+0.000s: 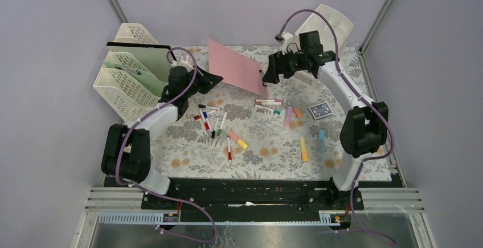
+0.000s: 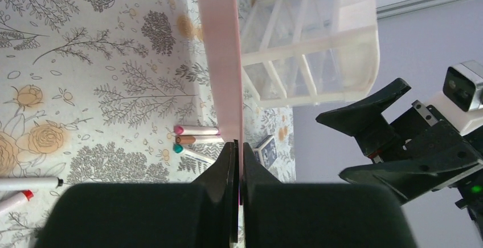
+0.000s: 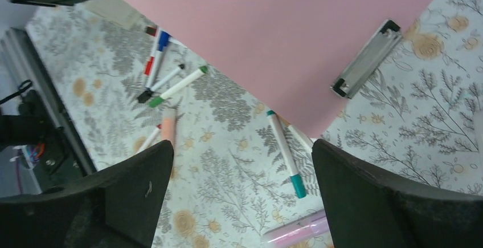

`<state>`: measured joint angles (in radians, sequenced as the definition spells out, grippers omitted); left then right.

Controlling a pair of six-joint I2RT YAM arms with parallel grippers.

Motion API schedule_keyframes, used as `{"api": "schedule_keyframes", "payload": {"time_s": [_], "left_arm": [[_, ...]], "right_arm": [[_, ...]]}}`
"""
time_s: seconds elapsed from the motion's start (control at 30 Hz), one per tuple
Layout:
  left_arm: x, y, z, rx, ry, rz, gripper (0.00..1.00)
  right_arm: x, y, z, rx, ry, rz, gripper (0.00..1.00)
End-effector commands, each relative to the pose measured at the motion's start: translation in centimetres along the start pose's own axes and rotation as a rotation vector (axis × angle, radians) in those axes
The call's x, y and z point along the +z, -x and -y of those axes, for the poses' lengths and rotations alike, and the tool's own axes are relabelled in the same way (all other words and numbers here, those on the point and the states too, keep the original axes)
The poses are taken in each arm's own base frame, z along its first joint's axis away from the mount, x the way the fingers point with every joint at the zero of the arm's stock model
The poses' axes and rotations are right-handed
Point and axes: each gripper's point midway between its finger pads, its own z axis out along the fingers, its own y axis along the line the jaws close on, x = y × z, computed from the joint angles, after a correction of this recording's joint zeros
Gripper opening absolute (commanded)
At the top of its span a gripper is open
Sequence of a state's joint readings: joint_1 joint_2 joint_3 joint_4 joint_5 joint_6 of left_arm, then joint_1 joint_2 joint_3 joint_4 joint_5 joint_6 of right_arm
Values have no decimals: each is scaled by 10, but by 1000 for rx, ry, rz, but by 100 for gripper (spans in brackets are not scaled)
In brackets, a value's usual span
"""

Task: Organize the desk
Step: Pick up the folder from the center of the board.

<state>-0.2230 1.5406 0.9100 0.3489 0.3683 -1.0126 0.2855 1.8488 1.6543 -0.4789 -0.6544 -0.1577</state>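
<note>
Above the far half of the desk, a pink clipboard hangs tilted in mid-air, its long axis running roughly from 10 o'clock to 4 o'clock in the overhead view. The left gripper is clamped on the board's 9 o'clock edge, fingers pinched flat against it. The right gripper sits at the 3 o'clock end, fingers spread wide with nothing between them. The cream file rack stands at 9 o'clock of the left arm, the nearer of the 2, but filing the board likely takes both arms, the right gripper holding it while the left regrips. Loose markers and a card deck lie scattered on the floral cloth beneath.
</note>
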Motion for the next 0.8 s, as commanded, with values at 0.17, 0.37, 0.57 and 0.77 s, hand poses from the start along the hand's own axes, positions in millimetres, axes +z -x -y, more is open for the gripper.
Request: {"api": "schedule_keyframes", "payload": {"time_s": [0.17, 0.37, 0.57, 0.77], "left_arm": [[-42, 36, 77, -27, -203, 165, 0], [-66, 51, 104, -96, -263, 243, 0], [-93, 68, 136, -160, -348, 337, 0], [-113, 80, 178, -195, -450, 401, 0]], "right_arm": [[-37, 25, -70, 183, 291, 148, 100], [-57, 47, -98, 325, 432, 261, 100], [-76, 73, -118, 461, 607, 365, 100], [-85, 105, -120, 528, 650, 484, 100]]}}
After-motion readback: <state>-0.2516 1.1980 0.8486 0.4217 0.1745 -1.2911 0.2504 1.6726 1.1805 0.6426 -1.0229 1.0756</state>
